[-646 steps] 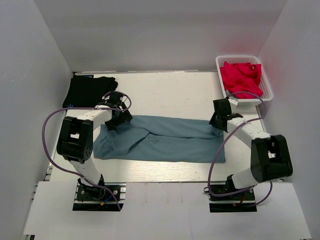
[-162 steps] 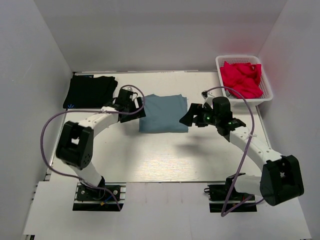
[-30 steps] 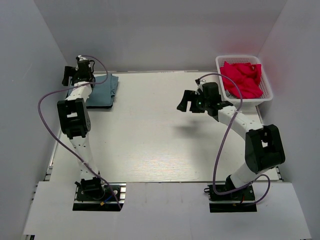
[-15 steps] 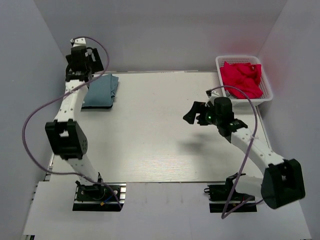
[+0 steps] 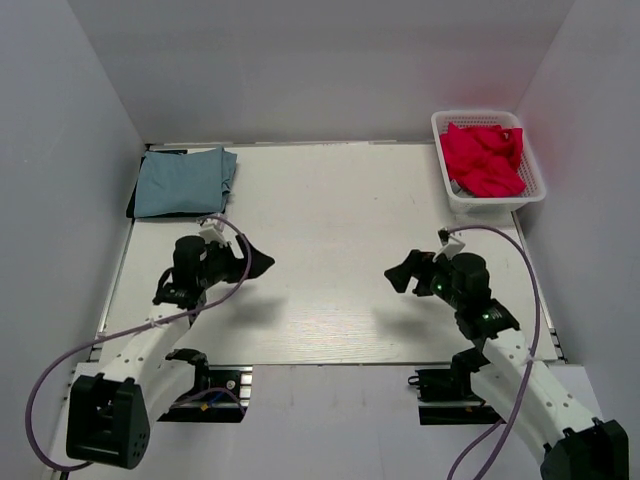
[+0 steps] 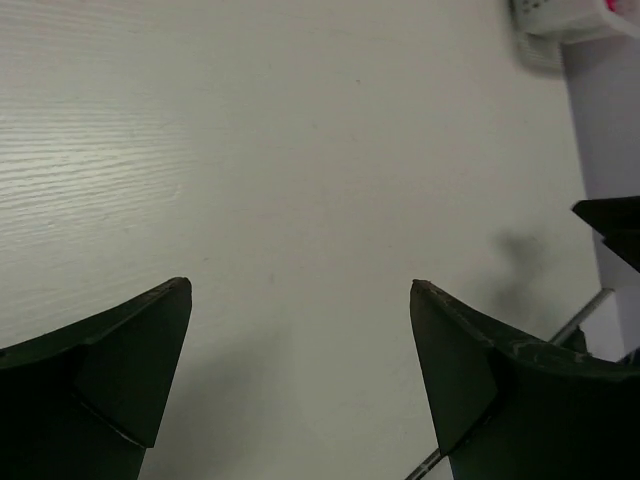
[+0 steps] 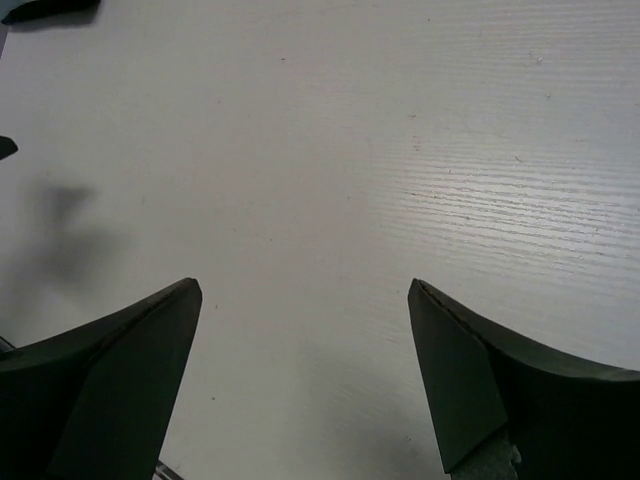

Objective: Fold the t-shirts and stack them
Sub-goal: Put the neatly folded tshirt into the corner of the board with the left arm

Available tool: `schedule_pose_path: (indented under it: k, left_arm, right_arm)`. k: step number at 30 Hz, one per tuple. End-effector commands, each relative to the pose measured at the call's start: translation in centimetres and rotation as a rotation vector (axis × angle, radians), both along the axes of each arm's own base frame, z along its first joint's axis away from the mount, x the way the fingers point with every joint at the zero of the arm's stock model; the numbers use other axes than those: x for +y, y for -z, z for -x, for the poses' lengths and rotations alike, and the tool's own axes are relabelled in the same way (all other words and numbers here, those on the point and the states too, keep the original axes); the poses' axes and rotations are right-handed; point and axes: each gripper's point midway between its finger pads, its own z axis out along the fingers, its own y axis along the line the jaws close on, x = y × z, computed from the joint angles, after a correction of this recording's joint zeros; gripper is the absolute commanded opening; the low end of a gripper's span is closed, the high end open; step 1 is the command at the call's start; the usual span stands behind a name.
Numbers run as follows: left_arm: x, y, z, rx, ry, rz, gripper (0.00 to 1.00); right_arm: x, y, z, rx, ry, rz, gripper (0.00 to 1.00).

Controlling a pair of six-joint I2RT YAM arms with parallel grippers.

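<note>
The t-shirts lie stacked in the far left corner of the table in the top view. The folded blue-grey one (image 5: 183, 182) is on top, and only a thin edge of the black one (image 5: 131, 208) shows under it. My left gripper (image 5: 258, 262) hovers open over bare table, well nearer than the stack, pointing right. Its wrist view shows wide-apart fingers (image 6: 300, 290) with nothing between them. My right gripper (image 5: 397, 276) is open too, pointing left over the table's right half, and it (image 7: 305, 290) is also empty.
A white basket (image 5: 476, 113) holding red cloth (image 5: 483, 157) stands at the far right corner. White walls close in the table (image 5: 330, 220) on the left, the back and the right. Both grippers face each other across the middle.
The left arm has drawn back from the stack in the far left corner to the near left of the table. The right arm has also pulled back toward the near edge.
</note>
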Motion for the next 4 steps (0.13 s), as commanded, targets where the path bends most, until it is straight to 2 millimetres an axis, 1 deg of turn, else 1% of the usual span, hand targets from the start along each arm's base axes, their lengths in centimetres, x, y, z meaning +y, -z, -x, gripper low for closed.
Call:
schedule_pose_path:
  k: [1,2,3,4]
  left_arm:
    - [-2.04,-4.66,1.23,-0.178,0.111,0.132,1.00]
    - [-2.03,-5.14,1.33,-0.196,0.112,0.134,1.00]
    - [-1.73,-5.10,1.33,-0.194,0.092,0.126,1.00]
    - [-1.37,-4.86,1.47,-0.178,0.077,0.104,1.00]
  right_arm:
    - [-0.13,0.01,0.13,-0.028,0.013,-0.027,0.90]
    - [-0.27,0.17,0.16,-0.035,0.018,-0.026,0.90]
    - [0.11,-0.37,-0.05,-0.065,0.006,-0.045,0.90]
    - [0.04,-0.34,-0.01,-0.059,0.016,-0.055,0.90]
